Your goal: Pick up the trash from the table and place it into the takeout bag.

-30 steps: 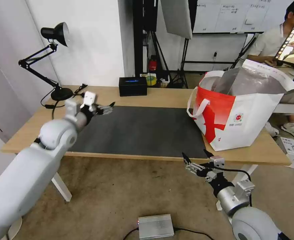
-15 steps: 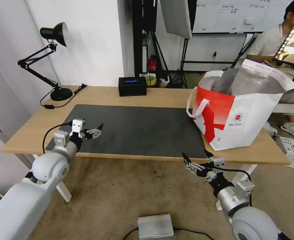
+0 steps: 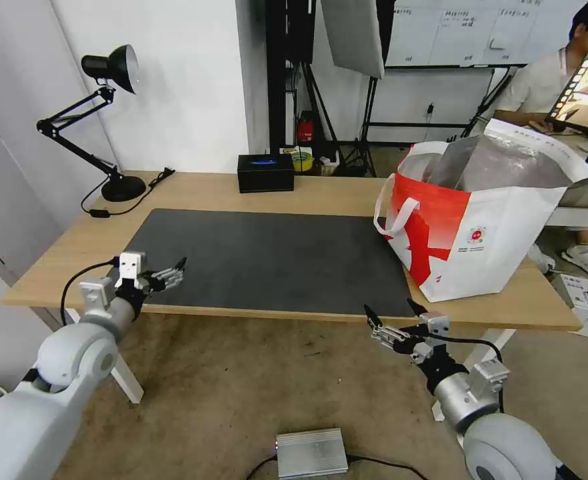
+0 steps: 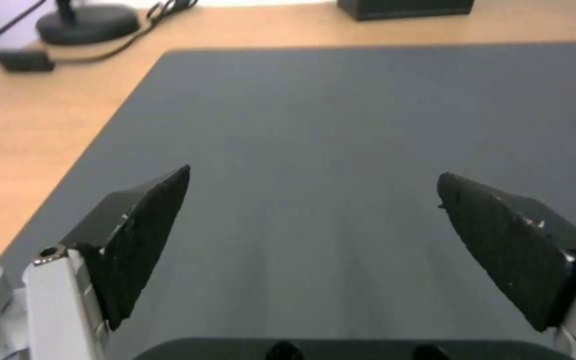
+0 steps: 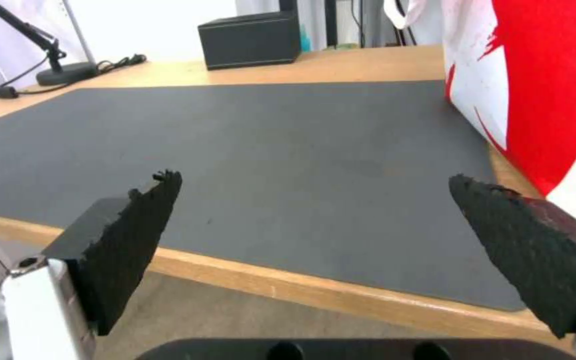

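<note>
Over the last second the left gripper (image 3: 174,269) has drawn back from above the mat's far left part to the bench's near left edge, while the right arm and the things on the bench have kept their places.

Nearest, in front of the bench's near edge and a little above the level of its top, the right gripper (image 3: 391,317) hangs with its fingers spread wide and nothing between them. At the near left edge, the left gripper hovers over the near left corner of the dark grey mat (image 3: 274,260), its black pads (image 4: 145,220) also wide apart and empty; its wrist view shows bare mat between them.

The mat covers the middle of the light-wood bench (image 3: 327,193). At the bench's right end stands the takeout bag (image 3: 481,220), upright and open-mouthed, its silver lining showing and a white handle hanging at its left side; it overlaps the mat's right edge.

At the far edge sits a black tissue box (image 3: 265,173), and the black desk lamp (image 3: 101,127) stands at the far left corner.
</note>
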You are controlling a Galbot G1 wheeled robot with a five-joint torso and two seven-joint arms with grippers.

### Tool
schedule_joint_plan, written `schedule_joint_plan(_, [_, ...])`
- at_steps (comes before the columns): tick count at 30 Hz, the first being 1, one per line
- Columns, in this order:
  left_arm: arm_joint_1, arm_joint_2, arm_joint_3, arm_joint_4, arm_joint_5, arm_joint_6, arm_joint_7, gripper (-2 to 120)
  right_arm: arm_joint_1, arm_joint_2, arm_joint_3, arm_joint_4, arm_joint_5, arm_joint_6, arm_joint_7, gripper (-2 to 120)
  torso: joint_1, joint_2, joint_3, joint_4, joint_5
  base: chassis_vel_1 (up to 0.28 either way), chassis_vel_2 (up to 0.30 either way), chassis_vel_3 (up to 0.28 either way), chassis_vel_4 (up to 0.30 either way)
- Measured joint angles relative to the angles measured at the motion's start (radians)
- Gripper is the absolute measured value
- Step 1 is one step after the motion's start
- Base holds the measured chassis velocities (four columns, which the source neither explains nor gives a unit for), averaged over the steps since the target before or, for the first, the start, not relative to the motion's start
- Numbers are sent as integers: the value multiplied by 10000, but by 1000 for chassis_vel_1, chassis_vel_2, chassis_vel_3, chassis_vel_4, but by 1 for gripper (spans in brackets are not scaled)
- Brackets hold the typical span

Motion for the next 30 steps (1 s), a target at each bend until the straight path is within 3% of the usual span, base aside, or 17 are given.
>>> schedule_joint_plan(8, [1027,-228,-491,-495,8,37,5,100,0,0,0,0,0,0,0,100,0,0,1,0,1,0,0,0,0])
schedule_joint_plan(30, [1073,-480,-637,-742,-374,322,-46,100,0,0,0,0,0,0,0,100,1,0,1,-1,1,0,0,0,0])
